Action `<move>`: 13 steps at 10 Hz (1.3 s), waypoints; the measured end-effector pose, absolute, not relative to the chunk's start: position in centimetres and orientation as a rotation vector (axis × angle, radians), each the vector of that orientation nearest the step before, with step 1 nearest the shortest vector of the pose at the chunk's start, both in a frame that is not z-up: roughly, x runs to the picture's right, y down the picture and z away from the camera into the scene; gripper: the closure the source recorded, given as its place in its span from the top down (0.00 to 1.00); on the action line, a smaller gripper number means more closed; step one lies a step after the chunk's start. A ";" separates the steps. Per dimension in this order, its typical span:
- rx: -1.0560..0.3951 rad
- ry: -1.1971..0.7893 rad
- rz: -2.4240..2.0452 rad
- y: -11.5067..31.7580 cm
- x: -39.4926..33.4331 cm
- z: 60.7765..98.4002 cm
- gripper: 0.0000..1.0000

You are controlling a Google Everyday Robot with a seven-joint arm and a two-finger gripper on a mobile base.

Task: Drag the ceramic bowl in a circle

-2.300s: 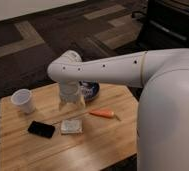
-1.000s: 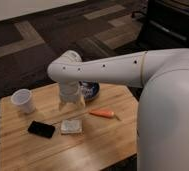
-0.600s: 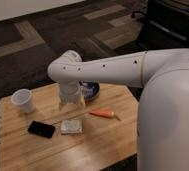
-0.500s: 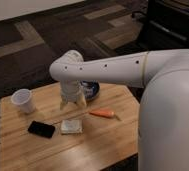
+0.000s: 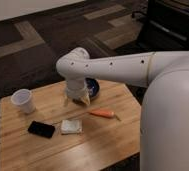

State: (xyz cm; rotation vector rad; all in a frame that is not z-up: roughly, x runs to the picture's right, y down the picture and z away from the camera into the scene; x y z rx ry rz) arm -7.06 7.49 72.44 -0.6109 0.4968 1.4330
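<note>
The ceramic bowl is dark blue with a pale speckled inside. It sits on the far side of the wooden table, mostly hidden behind my white arm. My gripper hangs down from the wrist just left of and in front of the bowl. Whether it touches the rim cannot be told.
A white cup stands at the table's left. A black phone and a small white packet lie near the front. An orange carrot lies right of the gripper. A dark chair stands at the back right.
My arm and wrist have shifted slightly to the right, toward the bowl. The objects on the table have not moved.
</note>
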 end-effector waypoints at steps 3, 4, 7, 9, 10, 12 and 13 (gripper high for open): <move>-0.614 0.526 1.367 6.3 -5.6 74.7 0.65; -0.619 0.536 1.336 6.0 -5.8 75.4 0.65; -0.629 0.566 1.212 5.4 -8.2 77.1 0.65; -0.633 0.575 1.118 4.6 -10.8 78.2 0.65; -0.626 0.575 1.080 3.7 -11.8 79.2 0.65; -0.620 0.579 1.019 1.9 -12.9 81.0 0.65; -0.619 0.580 0.987 1.1 -13.3 81.9 0.65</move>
